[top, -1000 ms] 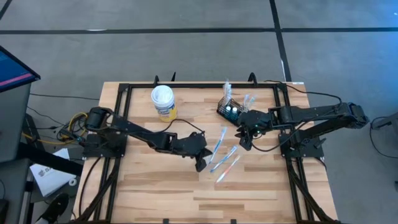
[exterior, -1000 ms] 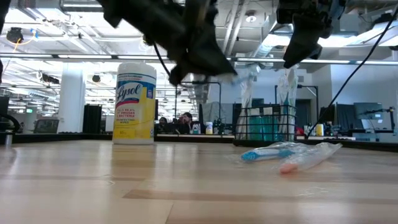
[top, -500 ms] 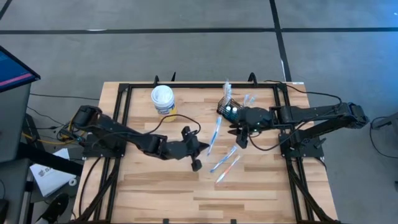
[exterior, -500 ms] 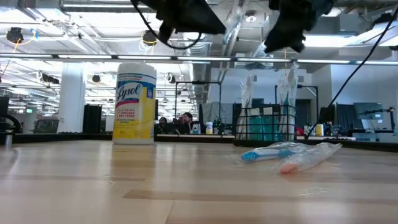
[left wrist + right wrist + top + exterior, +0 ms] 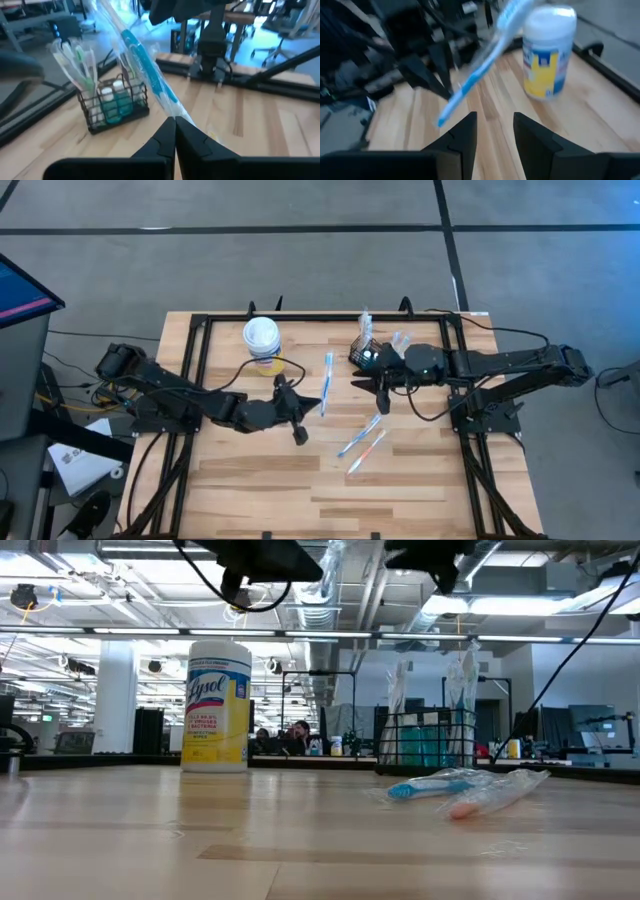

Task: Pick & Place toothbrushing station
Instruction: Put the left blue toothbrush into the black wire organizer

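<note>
Toothbrushing station [image 5: 372,354], Lysol canister [image 5: 219,705] nearby, small print probably unreadable

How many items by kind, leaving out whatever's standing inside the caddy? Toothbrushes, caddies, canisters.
Wrapped toothbrushes outside the caddy: 3 (held toothbrush in the shut left gripper; blue toothbrush and pink toothbrush lying on the table)
Black wire caddy: 1
Wipes canister: 1
Total: 5
The brushes standing in the caddy are too bunched to count.
</note>
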Controlling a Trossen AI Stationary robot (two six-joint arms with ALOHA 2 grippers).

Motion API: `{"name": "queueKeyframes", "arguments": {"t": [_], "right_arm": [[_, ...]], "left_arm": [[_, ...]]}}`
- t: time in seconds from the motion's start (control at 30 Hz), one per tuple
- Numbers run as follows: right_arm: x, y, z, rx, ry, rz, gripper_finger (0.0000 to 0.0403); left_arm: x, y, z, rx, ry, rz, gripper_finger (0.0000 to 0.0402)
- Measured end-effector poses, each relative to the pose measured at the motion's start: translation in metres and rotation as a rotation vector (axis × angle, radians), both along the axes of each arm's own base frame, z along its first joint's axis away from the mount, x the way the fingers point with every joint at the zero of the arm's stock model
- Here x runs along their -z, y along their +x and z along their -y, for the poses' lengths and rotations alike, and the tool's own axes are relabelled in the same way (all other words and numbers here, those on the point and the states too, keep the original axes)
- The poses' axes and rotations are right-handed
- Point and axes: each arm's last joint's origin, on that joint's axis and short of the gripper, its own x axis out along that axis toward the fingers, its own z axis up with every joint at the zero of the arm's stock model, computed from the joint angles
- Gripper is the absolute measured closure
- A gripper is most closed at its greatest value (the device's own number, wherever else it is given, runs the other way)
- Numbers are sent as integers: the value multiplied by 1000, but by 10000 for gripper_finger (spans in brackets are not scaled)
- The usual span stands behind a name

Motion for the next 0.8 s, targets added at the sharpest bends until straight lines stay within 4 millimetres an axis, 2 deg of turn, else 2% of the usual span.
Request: {"name": "queueKeyframes", "arguments": {"t": [0.23,0.53,0.8], "right_arm": [[-14,5,-1,-14,-22,151,285],[3,34,2,-60,-47,167,285],[-5,39,12,-86,-30,277,284]], "left_arm": [[1,-8,1,26,33,62,401],[-1,-8,2,38,69,72,401],[-2,-9,6,56,88,68,401]]}}
